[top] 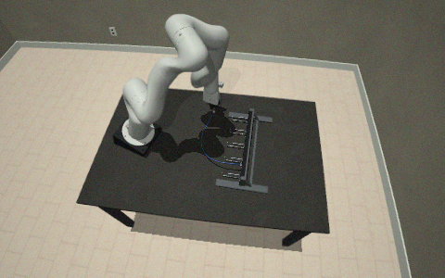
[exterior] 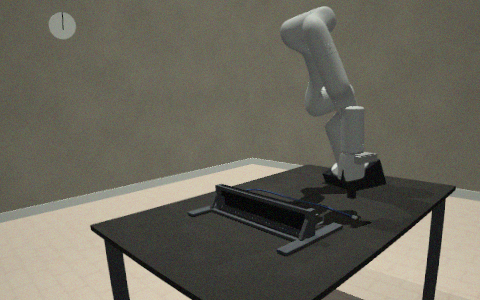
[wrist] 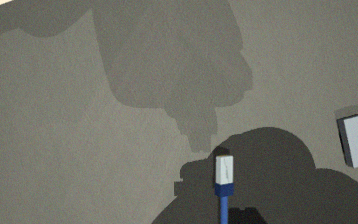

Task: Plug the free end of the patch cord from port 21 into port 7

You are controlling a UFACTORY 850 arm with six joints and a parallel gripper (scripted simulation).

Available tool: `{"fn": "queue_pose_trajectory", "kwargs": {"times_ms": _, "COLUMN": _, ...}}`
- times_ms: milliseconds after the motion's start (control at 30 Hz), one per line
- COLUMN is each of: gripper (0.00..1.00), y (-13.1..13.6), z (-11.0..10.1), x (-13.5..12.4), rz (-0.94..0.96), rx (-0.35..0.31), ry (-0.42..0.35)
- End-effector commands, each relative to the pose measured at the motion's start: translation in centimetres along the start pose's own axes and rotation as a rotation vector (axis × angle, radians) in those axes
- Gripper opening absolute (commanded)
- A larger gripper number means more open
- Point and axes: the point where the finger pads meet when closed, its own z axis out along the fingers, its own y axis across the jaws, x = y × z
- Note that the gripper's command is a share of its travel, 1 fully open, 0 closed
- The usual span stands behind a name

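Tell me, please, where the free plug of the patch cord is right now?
In the wrist view the white plug lies on the table, low and centre-right; the top view puts it under the tool, beside the rack's far end.
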Motion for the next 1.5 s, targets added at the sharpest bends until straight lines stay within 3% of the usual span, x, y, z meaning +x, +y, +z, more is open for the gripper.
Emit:
{"fn": "queue_pose_trajectory", "kwargs": {"times_ms": 0, "gripper": 0.00, "y": 0.0, "z": 0.0, "x": 0.1, "rz": 0.000, "rx": -0.001, "ry": 0.001}}
{"fn": "queue_pose_trajectory", "kwargs": {"times_ms": 300, "gripper": 0.00, "y": 0.1, "z": 0.0, "x": -0.1, "rz": 0.006, "rx": -0.004, "ry": -0.002}}
{"fn": "queue_pose_trajectory", "kwargs": {"times_ms": 567, "gripper": 0.00, "y": 0.5, "z": -0.1, "x": -1.3, "rz": 0.075, "rx": -0.047, "ry": -0.032}}
{"fn": "queue_pose_trajectory", "kwargs": {"times_ms": 733, "gripper": 0.00, "y": 1.4, "z": -0.4, "x": -3.4, "rz": 0.208, "rx": -0.143, "ry": -0.068}}
{"fn": "queue_pose_trajectory", "kwargs": {"times_ms": 1067, "gripper": 0.00, "y": 3.0, "z": -1.2, "x": -5.6, "rz": 0.380, "rx": -0.281, "ry": -0.067}}
{"fn": "queue_pose_trajectory", "kwargs": {"times_ms": 1133, "gripper": 0.00, "y": 3.0, "z": -1.2, "x": -5.6, "rz": 0.380, "rx": -0.281, "ry": -0.067}}
{"fn": "queue_pose_trajectory", "kwargs": {"times_ms": 1200, "gripper": 0.00, "y": 3.6, "z": -1.6, "x": -6.2, "rz": 0.445, "rx": -0.335, "ry": -0.052}}
{"fn": "queue_pose_trajectory", "kwargs": {"times_ms": 1467, "gripper": 0.00, "y": 4.9, "z": -2.6, "x": -7.1, "rz": 0.573, "rx": -0.439, "ry": 0.003}}
